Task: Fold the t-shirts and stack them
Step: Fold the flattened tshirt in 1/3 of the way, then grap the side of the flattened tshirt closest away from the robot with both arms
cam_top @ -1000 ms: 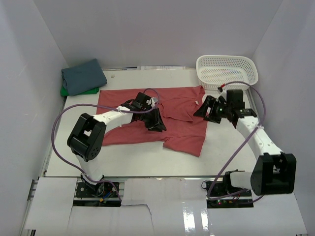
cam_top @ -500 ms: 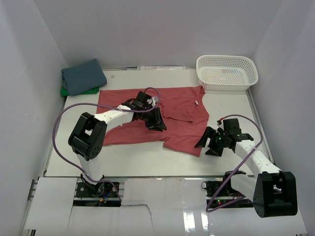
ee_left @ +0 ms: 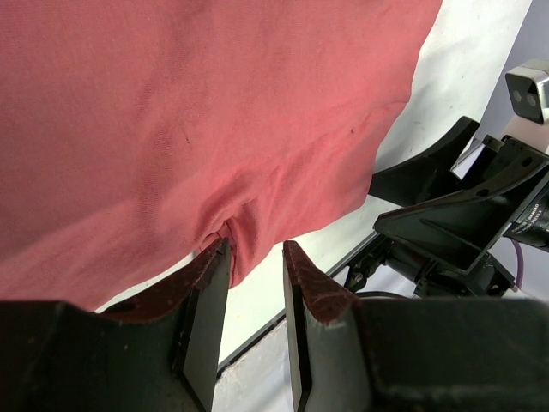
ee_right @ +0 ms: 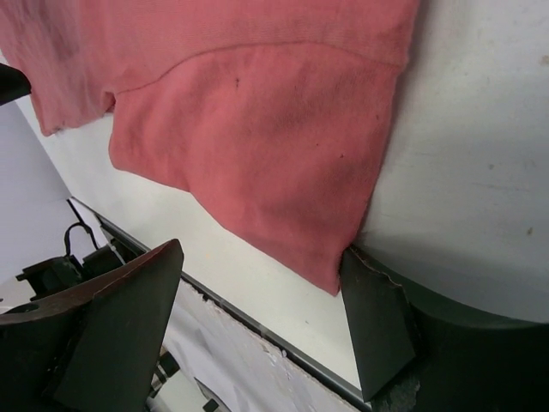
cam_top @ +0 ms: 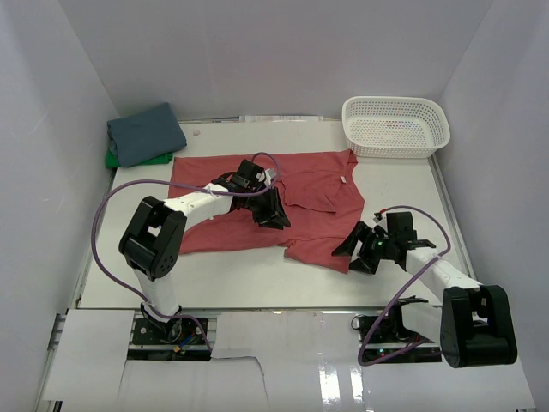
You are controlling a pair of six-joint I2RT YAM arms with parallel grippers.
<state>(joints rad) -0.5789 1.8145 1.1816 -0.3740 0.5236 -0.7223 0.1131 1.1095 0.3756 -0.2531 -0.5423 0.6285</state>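
We see the coral-red t-shirt point(ee_left: 214, 112) filling the upper view. At its lower hem sits the left gripper point(ee_left: 256, 275), jaws apart, a puckered fold of hem lying below the fingers. Past that hem we see white table point(ee_left: 467, 60) and the right gripper point(ee_left: 390, 204).

a coral-red t-shirt point(cam_top: 317, 215) is spread mostly flat on the desk point(cam_top: 257, 290), to the near left of the white mesh basket point(cam_top: 395, 148); its near edge is rumpled. a slate-blue t-shirt point(cam_top: 146, 133) is folded far left of the basket, stacked on a bright green t-shirt point(cam_top: 111, 160), of which only an edge is seen.
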